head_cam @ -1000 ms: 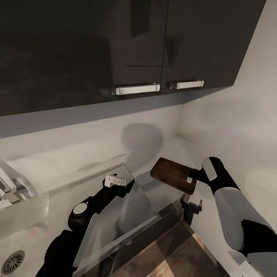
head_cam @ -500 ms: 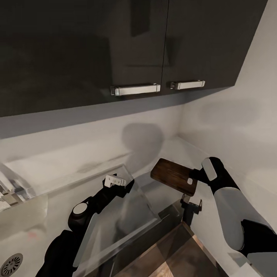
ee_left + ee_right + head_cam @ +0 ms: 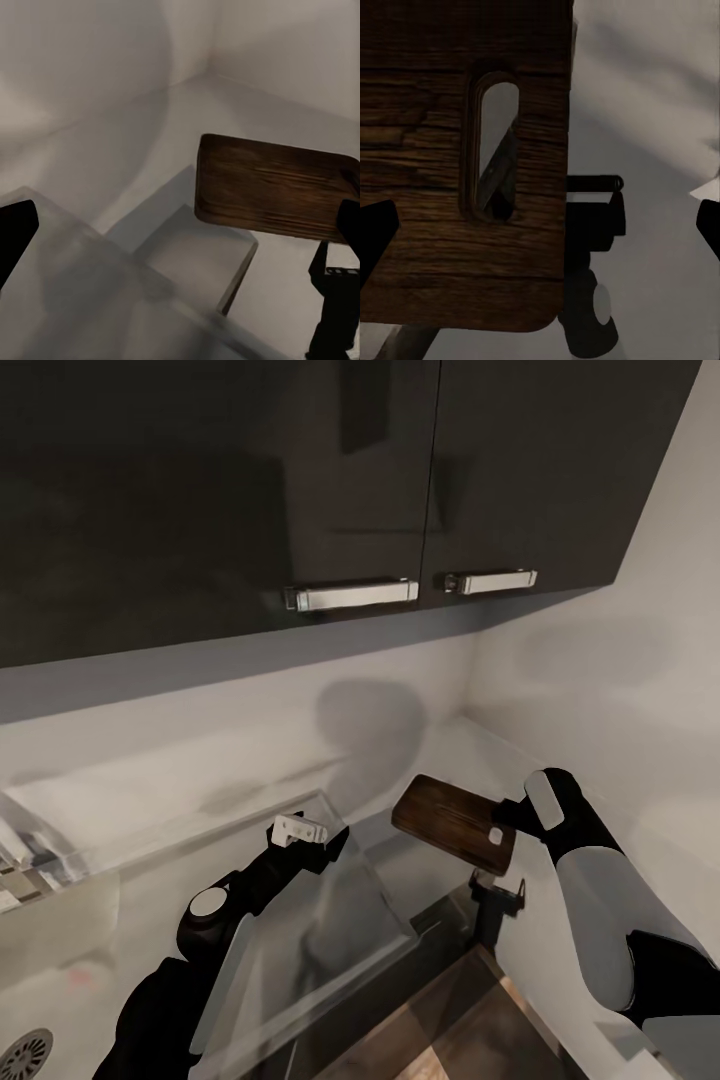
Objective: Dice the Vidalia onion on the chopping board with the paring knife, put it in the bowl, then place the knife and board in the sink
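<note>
Dark chopping board (image 3: 452,823) has open right gripper (image 3: 497,830) near its slot end; should stay level sinkward.

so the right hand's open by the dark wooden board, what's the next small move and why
Probably grip it, to carry it leftward toward the sink. The dark brown wooden chopping board has its slot-handle end by the open right hand, near the corner of the grey countertop. The round drain shows at the head view's lower left, well away from the board, so it likely needs to cross over before being lowered.
</note>
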You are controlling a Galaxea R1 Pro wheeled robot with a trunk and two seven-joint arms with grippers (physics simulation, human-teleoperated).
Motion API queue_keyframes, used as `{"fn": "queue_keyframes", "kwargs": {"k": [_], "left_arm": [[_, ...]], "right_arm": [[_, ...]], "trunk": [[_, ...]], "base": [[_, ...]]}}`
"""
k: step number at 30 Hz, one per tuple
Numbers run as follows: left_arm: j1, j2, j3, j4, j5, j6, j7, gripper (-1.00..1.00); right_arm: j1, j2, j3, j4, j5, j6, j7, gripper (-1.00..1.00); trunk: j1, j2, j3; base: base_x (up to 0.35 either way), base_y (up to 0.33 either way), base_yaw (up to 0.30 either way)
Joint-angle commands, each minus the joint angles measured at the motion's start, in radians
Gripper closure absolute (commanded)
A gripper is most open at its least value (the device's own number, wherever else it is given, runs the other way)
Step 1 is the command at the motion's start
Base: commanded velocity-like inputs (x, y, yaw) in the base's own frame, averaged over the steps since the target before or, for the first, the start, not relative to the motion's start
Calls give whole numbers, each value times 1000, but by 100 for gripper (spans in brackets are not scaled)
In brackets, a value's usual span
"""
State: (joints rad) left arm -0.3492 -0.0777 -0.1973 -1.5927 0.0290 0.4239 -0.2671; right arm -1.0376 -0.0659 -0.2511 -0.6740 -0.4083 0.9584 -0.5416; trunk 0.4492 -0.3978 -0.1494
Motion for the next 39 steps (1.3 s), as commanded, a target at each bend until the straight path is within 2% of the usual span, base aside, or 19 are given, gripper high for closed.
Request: {"fn": "queue_keyframes", "kwargs": {"k": [1,22,31,39], "left_arm": [[-1,0,1,-1,3,7,-3,-100],[-1,0,1,-1,3,7,-3,-100],[-1,0,1,-1,3,7,-3,-100],[-1,0,1,-1,3,7,-3,-100]], "right_arm": [[-1,0,0,-1,-11,2,-9,-100],[-1,0,0,-1,-9,2,-9,-100],[-1,0,0,-1,-9,2,-9,-100],[-1,0,0,-1,-9,-2,-6,-100]], "trunk": [[1,-2,-2],[1,-2,-2],[1,-2,-2],[1,-2,-2]], "base": [[49,0,0],[5,0,-2],[0,0,-188],[0,0,-58]]}}
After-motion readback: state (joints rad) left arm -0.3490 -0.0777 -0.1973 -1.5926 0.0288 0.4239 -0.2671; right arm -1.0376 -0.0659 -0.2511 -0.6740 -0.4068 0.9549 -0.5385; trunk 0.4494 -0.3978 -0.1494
